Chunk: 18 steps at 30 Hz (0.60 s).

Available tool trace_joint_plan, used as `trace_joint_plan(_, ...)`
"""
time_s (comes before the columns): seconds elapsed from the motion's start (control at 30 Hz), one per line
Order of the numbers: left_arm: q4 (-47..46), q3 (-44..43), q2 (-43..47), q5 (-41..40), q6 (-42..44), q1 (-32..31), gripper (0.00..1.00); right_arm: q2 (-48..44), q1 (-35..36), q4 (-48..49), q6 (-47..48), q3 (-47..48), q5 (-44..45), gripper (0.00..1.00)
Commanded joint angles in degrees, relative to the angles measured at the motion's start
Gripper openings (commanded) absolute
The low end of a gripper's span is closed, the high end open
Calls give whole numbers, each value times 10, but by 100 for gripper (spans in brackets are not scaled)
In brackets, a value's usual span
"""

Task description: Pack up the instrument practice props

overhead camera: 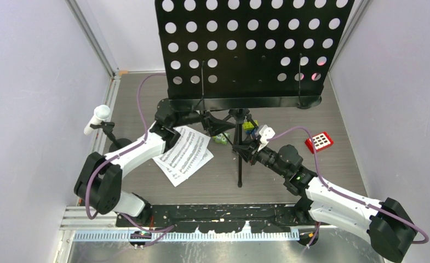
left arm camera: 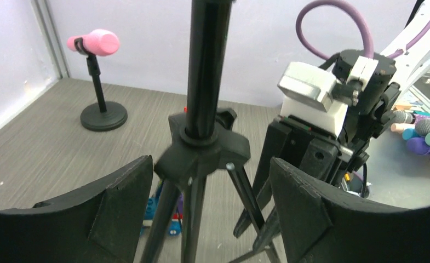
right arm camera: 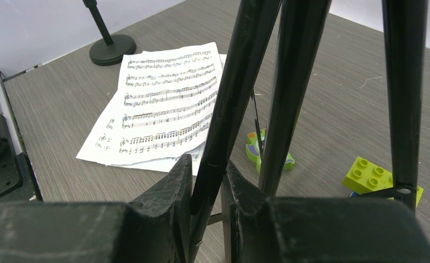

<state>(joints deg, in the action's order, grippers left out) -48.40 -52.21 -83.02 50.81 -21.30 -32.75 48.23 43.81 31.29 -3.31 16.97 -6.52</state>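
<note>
Our music stand (overhead camera: 245, 66) stands upright. At its base, our right gripper (right arm camera: 207, 170) pinches one tripod leg (right arm camera: 240, 71); our left gripper (left arm camera: 210, 164) gapes empty around its hub (left arm camera: 201, 148). Tugging that single leg could topple it onto the sheet music (overhead camera: 185, 153) beside its feet.

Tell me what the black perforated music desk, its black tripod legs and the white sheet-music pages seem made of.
The black perforated music desk is likely painted sheet metal: thin, flat, punched with round holes, with a satin sheen. The black tripod legs are rigid tubes, probably painted metal, with glossy streaks along them. The white sheet-music pages look like matte paper: thin loose sheets.
</note>
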Motion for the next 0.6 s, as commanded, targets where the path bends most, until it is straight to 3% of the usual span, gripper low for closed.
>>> trace_joint_plan(0.0, 33, 43, 47, -30, 53, 3, 77, -22, 0, 62, 75, 18, 18, 1)
trace_joint_plan(0.27, 53, 84, 52, -72, 102, 3, 71, -21, 0, 65, 105, 44, -21, 1)
trace_joint_plan(0.57, 76, 50, 3, -49, 122, 3, 51, -24, 0, 65, 110, 50, -31, 1)
